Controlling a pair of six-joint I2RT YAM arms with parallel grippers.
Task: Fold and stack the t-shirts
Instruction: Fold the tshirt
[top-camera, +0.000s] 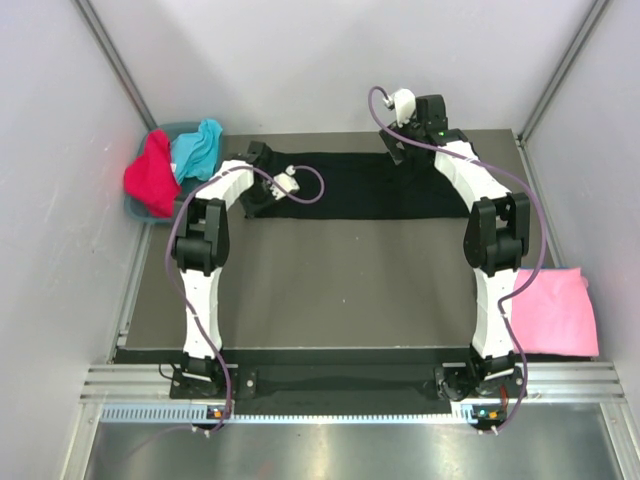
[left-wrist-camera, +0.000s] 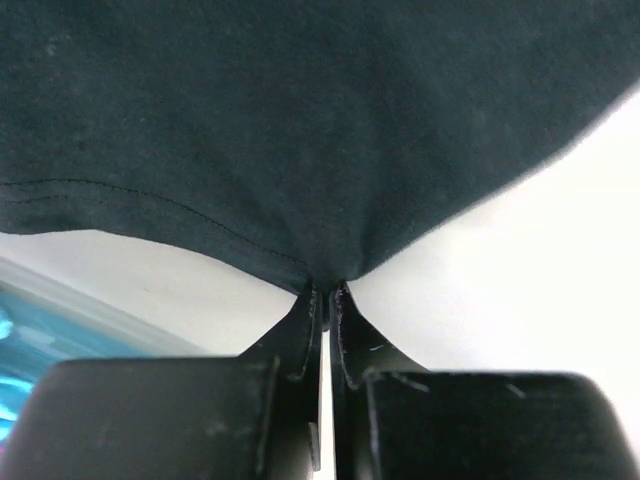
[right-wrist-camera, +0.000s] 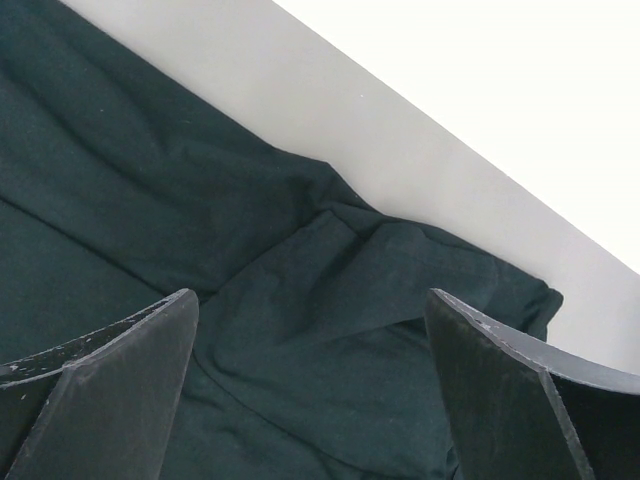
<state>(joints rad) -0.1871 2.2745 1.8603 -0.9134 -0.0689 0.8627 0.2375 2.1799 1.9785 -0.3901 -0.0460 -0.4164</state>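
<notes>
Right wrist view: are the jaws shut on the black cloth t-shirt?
No, the jaws stand wide apart above the black cloth t-shirt.

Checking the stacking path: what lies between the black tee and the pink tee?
Between black tee and pink tee: bare table, right arm overhead, top view.

spread tee (top-camera: 360, 185) — far side of table (top-camera: 330, 285) | two tees (top-camera: 155, 175) in bin (top-camera: 138, 208), far-left | lone tee (top-camera: 555, 310) near-right

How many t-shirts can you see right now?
4. Black t-shirt spread across the far side; pink t-shirt at the right edge; red t-shirt and turquoise t-shirt in the bin, far left. The bin may hide more.
</notes>
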